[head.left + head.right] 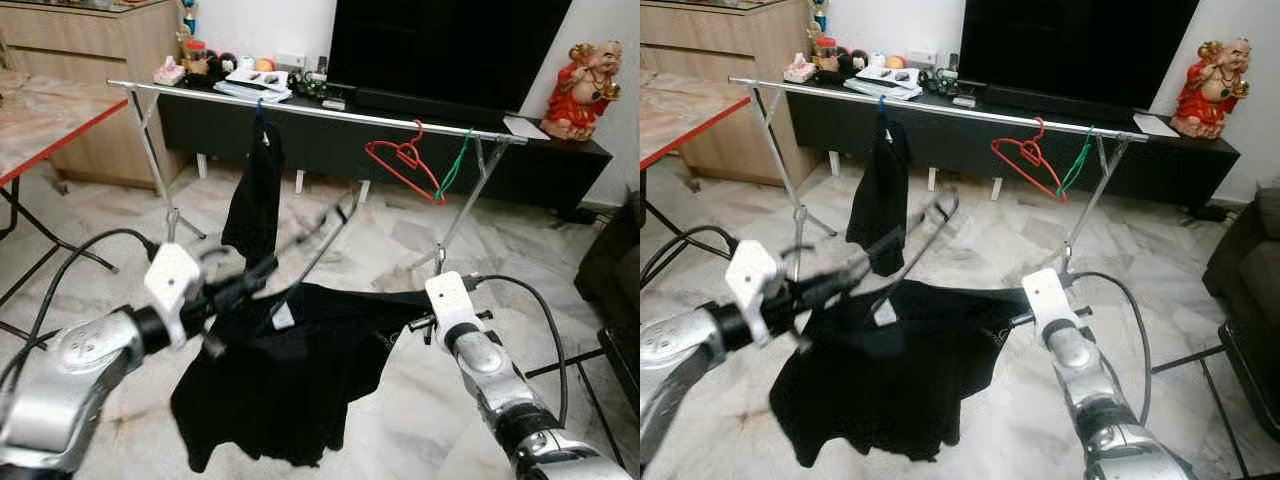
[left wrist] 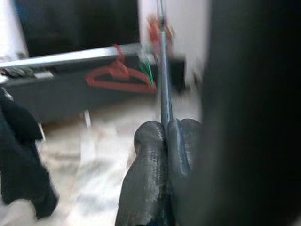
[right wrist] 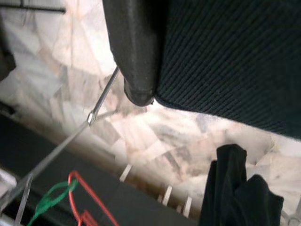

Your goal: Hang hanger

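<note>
Hanger (image 1: 318,232) clenched in left gripper (image 1: 262,272), one black garment (image 1: 290,370) grasped by right gripper (image 1: 415,322), two hangers beyond, red (image 1: 403,160) and green (image 1: 455,165).

Two silver arms of rounded, glossy metal segments are seen, joined by black rings. The left arm (image 1: 70,365) ends in a white box-shaped wrist block (image 1: 172,283), from which the left gripper (image 1: 262,268) with long black fingers (image 2: 150,179) extends, blurred. The right arm (image 1: 505,385) carries a similar white block (image 1: 447,298). A black cable (image 1: 70,262) is looped from each wrist back along its arm.
</note>
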Controlling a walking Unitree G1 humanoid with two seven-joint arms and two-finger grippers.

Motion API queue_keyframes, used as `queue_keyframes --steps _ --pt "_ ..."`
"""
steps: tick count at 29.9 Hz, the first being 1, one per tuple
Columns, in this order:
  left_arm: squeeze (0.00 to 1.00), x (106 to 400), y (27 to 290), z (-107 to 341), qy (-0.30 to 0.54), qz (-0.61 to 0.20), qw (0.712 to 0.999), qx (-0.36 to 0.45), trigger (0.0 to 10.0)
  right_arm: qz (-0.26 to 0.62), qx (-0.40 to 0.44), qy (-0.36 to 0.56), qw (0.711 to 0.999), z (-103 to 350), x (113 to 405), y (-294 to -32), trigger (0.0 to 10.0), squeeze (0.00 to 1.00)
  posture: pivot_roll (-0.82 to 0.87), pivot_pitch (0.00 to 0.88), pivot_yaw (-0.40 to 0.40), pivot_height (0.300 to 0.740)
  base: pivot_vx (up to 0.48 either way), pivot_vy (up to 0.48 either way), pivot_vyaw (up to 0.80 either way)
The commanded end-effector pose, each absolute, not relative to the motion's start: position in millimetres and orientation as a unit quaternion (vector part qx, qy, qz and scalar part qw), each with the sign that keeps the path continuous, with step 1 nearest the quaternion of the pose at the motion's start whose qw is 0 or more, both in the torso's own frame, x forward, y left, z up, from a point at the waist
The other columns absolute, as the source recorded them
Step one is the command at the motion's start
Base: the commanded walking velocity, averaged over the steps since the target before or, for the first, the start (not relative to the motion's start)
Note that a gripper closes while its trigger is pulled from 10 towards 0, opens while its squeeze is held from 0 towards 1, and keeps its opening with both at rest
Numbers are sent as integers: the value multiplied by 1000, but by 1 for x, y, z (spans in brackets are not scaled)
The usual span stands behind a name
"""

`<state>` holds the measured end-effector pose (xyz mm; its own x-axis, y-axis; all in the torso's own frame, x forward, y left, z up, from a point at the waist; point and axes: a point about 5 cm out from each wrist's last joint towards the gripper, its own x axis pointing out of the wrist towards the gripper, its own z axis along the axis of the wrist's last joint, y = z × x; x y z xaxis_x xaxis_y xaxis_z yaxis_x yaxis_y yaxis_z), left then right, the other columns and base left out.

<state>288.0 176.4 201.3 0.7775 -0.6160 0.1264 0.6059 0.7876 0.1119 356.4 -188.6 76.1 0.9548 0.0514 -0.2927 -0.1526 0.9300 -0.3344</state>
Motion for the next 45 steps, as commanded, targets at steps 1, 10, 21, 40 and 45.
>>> queue_keyframes --steps 1,10,21,40,45 --pt "0 290 168 212 -111 -314 943 -13 10000 38 -168 159 972 69 350 -202 0 0 157 0 -114 740 0 0 0" --pt "0 291 111 219 -128 -392 889 -199 10000 53 -130 198 970 49 337 -203 0 0 148 0 -109 740 0 0 0" --pt "0 313 81 244 -176 -347 901 -192 10000 100 -135 248 954 25 320 -196 0 0 138 0 -97 740 0 0 0" --pt "0 259 253 36 223 -41 952 203 10000 -79 20 324 943 -29 262 -214 0 0 154 0 -43 740 0 0 0" --pt "0 207 259 -29 336 -22 927 165 10000 -93 29 308 946 -28 262 -215 0 0 146 0 -32 740 0 0 0"
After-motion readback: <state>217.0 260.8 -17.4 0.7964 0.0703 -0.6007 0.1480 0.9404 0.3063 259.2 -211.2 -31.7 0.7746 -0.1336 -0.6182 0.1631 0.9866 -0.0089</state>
